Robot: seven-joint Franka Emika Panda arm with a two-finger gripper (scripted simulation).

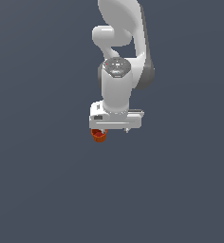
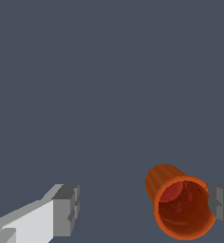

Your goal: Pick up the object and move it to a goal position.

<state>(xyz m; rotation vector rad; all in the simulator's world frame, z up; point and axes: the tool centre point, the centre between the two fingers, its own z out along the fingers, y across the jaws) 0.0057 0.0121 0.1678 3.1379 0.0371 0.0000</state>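
Observation:
The object (image 1: 99,136) is a small orange-red cup, peeking out below the hand on the exterior view's left side. In the wrist view the object (image 2: 180,206) shows its open mouth toward the camera and sits between the two fingers, close against one grey finger pad (image 2: 222,205) and far from the other pad (image 2: 67,209). My gripper (image 1: 115,130) (image 2: 144,208) is open, with its jaws spread much wider than the cup. Whether the near pad touches the cup's rim I cannot tell.
A plain dark grey-blue surface (image 1: 47,180) fills both views. The white arm (image 1: 118,57) rises above the hand in the exterior view. No other objects or edges show.

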